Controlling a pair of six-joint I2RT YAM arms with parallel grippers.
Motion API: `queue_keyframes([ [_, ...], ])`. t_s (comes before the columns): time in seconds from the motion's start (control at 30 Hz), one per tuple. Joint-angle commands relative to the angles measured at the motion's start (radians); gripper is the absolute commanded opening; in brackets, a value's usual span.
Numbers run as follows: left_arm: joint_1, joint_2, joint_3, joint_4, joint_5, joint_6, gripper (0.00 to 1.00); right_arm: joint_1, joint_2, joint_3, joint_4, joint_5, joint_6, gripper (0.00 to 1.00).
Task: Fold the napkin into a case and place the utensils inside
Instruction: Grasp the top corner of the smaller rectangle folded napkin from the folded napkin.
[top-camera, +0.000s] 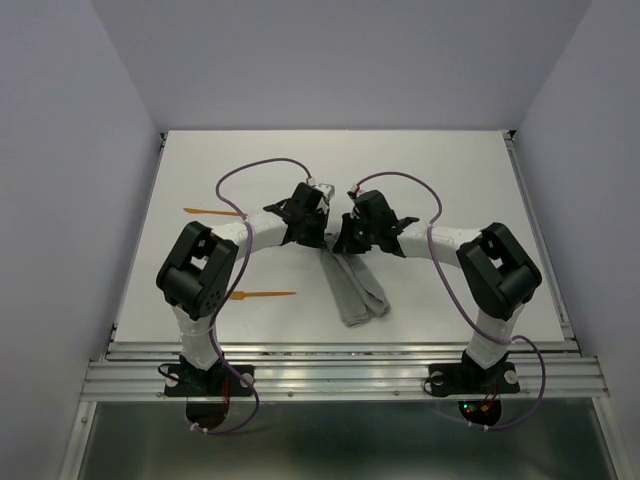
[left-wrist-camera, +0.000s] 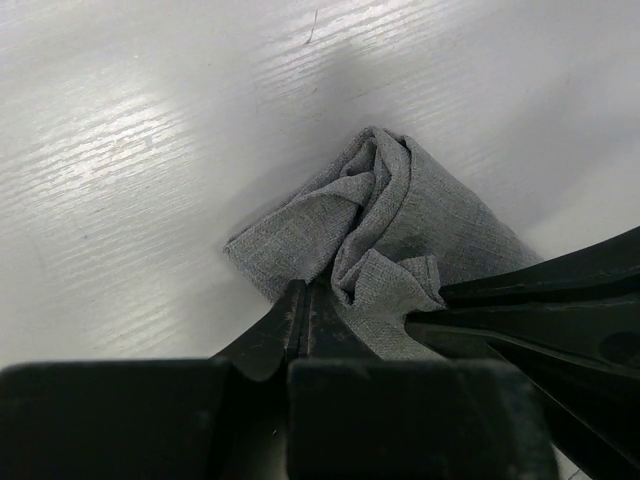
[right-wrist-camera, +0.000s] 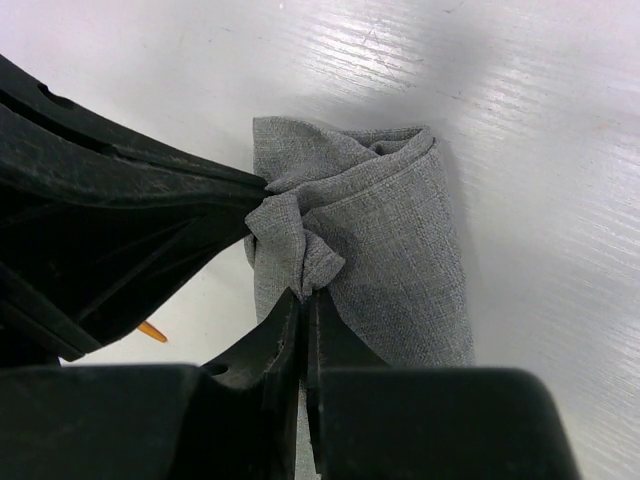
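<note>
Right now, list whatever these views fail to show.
- Top view: the far end of the napkin, covered by the left hand and right hand.
- Top view: far utensil and near utensil, too small to tell which is the fork.
- Right wrist view: an orange tip, the rest hidden behind the left hand.

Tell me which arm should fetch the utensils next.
Left, likely. Both utensils lie left of the napkin, nearer the left gripper; the right gripper would have to reach across it. Both pinch the napkin now.
</note>
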Motion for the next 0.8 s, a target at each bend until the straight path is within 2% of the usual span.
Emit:
queue_keyframes([
  [0.0,0.017,-0.076,0.009,0.032,0.057,-0.017,0.00,-0.005,-0.056,0.010,-0.032,0.013,-0.042,0.00],
  [0.47,0.031,-0.088,0.006,0.051,0.138,-0.029,0.00,-0.005,0.001,0.065,-0.071,-0.016,-0.076,0.01],
  [0.77,0.031,-0.096,0.011,0.060,0.161,-0.033,0.00,0.006,0.082,0.174,-0.144,0.007,-0.074,0.01],
])
